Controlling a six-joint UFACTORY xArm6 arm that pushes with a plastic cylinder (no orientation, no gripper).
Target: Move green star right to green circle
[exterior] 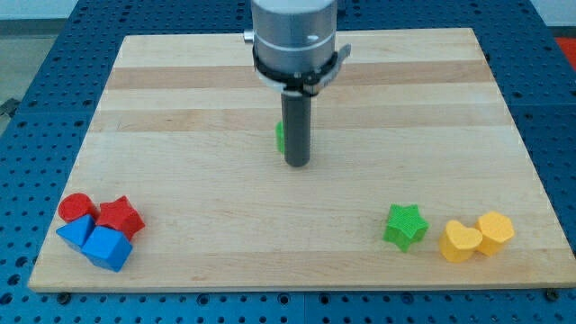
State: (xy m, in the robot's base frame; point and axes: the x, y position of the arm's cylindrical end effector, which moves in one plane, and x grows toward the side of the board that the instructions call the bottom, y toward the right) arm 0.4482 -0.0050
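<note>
The arm comes straight down from the view's top, its grey cylindrical body ending in a dark collar from which the straight dark rod drops upright to the wooden worktop [180,180]. My tip [297,165] rests near the middle of the board, a little toward the view's top. There is no hand here that could open or close, only the rod, and it has hold of nothing. Just to the view's left of the rod, a sliver of a green block [280,136] shows from behind it; most of it is hidden, so its shape cannot be made out, and whether it touches the rod cannot be told. The green star [404,225] lies well apart from my tip, toward the view's bottom right, flat on the board with its points clearly visible. Just to its right sits a yellow heart [460,241], with a yellow hexagon [495,231] touching that one. At the view's bottom left, a red circle [76,208], a red star [120,217] and two blue blocks [97,243] crowd together in a tight cluster.
</note>
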